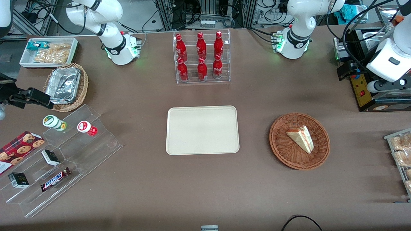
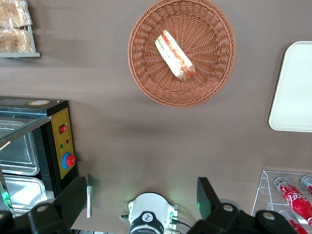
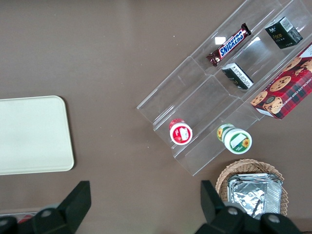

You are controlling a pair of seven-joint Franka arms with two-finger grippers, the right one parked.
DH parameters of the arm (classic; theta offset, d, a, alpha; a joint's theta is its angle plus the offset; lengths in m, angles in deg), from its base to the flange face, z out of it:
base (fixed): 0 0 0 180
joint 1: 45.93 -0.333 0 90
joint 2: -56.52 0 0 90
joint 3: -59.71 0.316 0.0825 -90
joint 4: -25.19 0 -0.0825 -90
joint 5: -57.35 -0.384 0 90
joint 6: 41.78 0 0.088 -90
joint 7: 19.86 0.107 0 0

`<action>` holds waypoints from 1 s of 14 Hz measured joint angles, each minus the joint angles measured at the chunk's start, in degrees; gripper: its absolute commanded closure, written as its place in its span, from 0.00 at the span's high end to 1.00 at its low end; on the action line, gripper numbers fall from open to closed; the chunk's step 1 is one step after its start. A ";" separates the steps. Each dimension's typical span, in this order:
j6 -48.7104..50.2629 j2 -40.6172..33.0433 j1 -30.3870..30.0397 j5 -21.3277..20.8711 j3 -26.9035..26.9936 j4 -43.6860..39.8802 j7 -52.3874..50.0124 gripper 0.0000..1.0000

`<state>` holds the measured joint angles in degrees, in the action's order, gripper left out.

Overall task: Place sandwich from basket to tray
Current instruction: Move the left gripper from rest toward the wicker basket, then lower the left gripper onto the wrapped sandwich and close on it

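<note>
The sandwich [image 1: 301,138], a clear-wrapped white bread wedge with red and green filling, lies in the round brown wicker basket [image 1: 282,150]. The cream tray [image 1: 202,130] lies flat beside the basket, toward the parked arm's end, with nothing on it. My left gripper [image 1: 344,71] hangs high over the table edge at the working arm's end, farther from the front camera than the basket and well apart from it. In the left wrist view the gripper [image 2: 141,200] is open and empty, and the sandwich [image 2: 174,54], basket [image 2: 146,73] and tray [image 2: 292,87] all show.
A black control box [image 1: 361,89] with a red button stands below the gripper. A clear rack of red bottles [image 1: 202,57] stands farther from the front camera than the tray. A rack of pastries [image 1: 401,154] lies at the working arm's end. A stepped acrylic snack display [image 1: 64,154] lies toward the parked arm's end.
</note>
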<state>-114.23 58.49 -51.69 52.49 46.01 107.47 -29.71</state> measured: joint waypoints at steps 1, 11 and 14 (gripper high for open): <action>0.12 0.03 0.00 0.00 0.02 0.00 0.11 1.00; -2.68 7.07 -1.20 -0.01 1.09 2.75 -24.34 1.00; -12.64 14.63 -0.49 -0.01 0.85 6.04 -35.90 1.00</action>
<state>-126.87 73.12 -52.18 52.48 46.86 113.51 -65.61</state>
